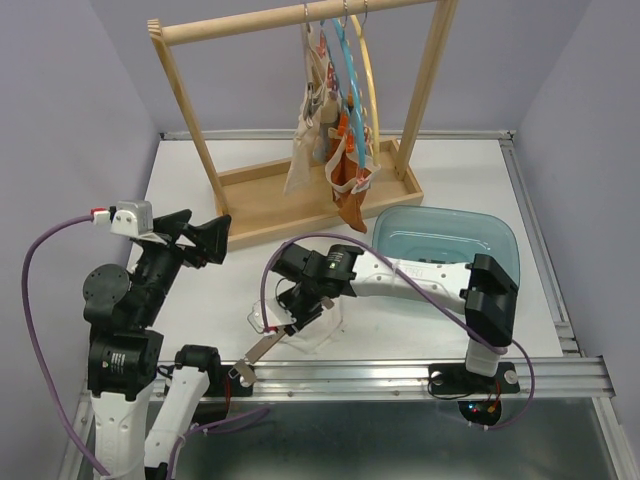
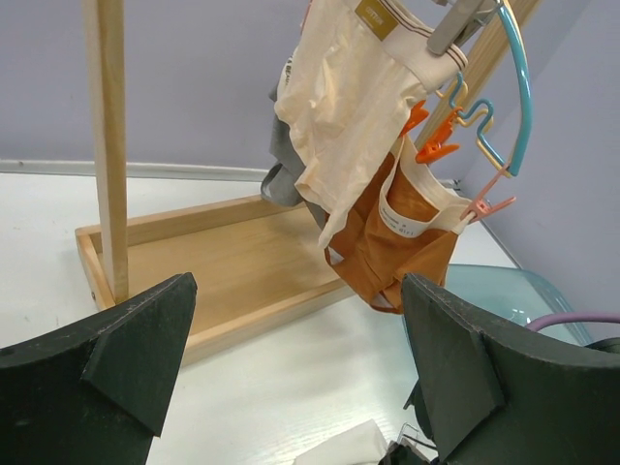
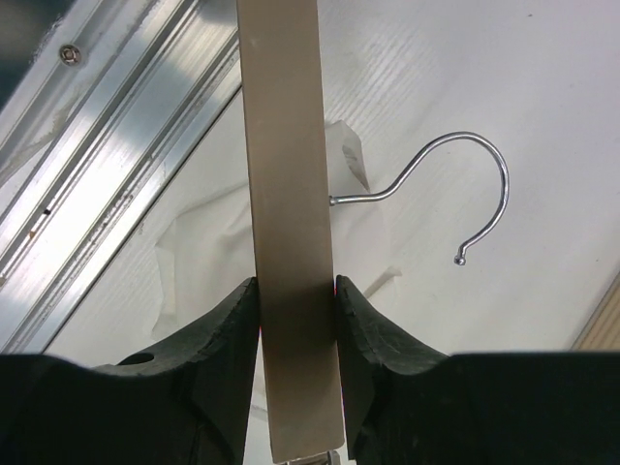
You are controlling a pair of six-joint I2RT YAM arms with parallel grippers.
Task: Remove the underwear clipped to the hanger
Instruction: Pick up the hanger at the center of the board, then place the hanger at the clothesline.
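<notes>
- Top view: a wooden rack (image 1: pixel 190 110) stands at the far side of the white table (image 1: pixel 450 170). Three metal hooks hang over its top pole.
- The underwear (image 1: pixel 330 140) hangs from the hangers on those hooks in one overlapping bunch, long axis straight down, low ends just above the rack's wooden tray (image 1: pixel 260 200).
- One translucent blue tub (image 1: pixel 450 240) sits just right of the tray, near the table's right edge.
- The left gripper (image 1: pixel 205 240) hovers left of the tray with its jaws spread and nothing between them.
- The right gripper (image 1: pixel 300 310) reaches across bare table in front of the tray and clamps one beige hanger bar (image 1: pixel 265 345). The bar slants toward the aluminium rail (image 1: pixel 400 375) at the near edge.
- A white garment (image 1: pixel 325 330) lies flat under that gripper.
- Left wrist view: both dark fingers (image 2: pixel 126 358) stand wide apart, framing the rack.
- Three garments show: a beige one (image 2: pixel 349 107) in front, an orange-brown one (image 2: pixel 387 252) below it and a grey one (image 2: pixel 281 165) behind.
- A blue hanger (image 2: pixel 518 97), two orange clips (image 2: pixel 436 150) and one pink clip (image 2: pixel 489 205) show beside them.
- Right wrist view: the two fingers (image 3: pixel 218 339) press both sides of the bar, which runs straight up the frame.
- Its single wire hook (image 3: pixel 465 184) curls to the right above open table.
- Whether the white garment is clipped to the bar cannot be told.
</notes>
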